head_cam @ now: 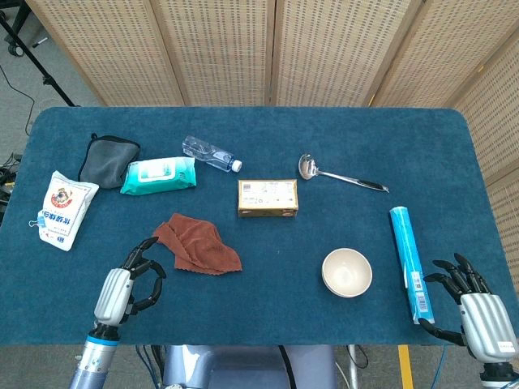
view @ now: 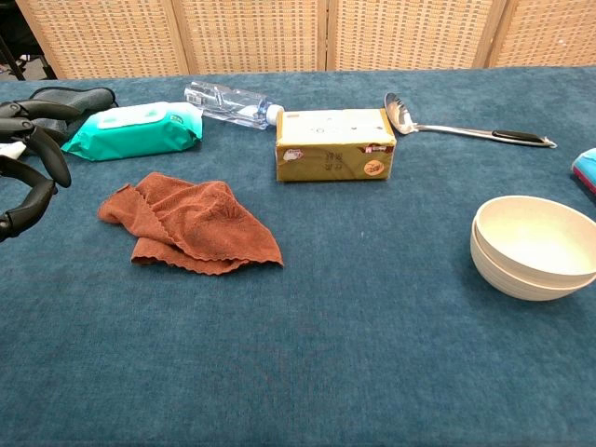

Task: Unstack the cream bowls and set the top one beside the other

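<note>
1. The cream bowls (head_cam: 347, 272) are seen nested, one inside the other, toward the worktop's (head_cam: 268, 320) front right, untouched.
2. The left hand (head_cam: 130, 284) is being held at the front left corner, fingers (view: 42, 149) spread and curved, holding nothing.
3. The right hand (head_cam: 470, 304) is being held at the front right corner, fingers apart, empty.
4. A blue tube (head_cam: 407, 261) is lying between bowls and right hand; a brown cloth (head_cam: 199, 243) is lying near the left hand.
</note>
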`<act>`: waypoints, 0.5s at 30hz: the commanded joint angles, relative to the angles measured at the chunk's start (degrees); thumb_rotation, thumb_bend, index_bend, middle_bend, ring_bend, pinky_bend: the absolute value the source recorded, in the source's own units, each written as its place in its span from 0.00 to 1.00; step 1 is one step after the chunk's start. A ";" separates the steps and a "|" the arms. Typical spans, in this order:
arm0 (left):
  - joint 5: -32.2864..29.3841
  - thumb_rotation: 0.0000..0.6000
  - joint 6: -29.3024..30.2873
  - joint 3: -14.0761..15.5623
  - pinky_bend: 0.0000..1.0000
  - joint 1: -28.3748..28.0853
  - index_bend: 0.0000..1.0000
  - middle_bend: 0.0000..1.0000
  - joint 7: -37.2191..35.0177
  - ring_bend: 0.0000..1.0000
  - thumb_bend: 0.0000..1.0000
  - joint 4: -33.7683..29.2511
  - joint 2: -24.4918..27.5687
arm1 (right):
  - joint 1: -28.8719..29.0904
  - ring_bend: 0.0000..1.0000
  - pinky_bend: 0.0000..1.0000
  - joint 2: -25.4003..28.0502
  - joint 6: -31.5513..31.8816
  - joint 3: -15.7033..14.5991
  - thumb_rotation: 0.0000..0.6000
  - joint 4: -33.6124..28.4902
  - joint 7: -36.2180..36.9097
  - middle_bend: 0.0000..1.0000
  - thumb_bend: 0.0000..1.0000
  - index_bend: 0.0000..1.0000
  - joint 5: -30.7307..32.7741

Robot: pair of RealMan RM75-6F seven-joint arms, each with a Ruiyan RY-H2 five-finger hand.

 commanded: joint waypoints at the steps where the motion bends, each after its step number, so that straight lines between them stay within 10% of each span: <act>1: -0.33 1.00 -0.21 -0.01 0.35 -0.01 0.56 0.17 -0.06 0.16 0.50 0.01 0.00 | 0.00 0.02 0.16 -0.01 0.00 0.01 1.00 0.02 0.01 0.21 0.05 0.34 0.02; 15: -0.49 1.00 -0.44 -0.33 0.35 -0.25 0.56 0.17 -0.09 0.16 0.50 0.23 0.49 | 0.04 0.02 0.16 -0.51 0.27 0.45 1.00 0.60 -1.57 0.21 0.05 0.34 0.16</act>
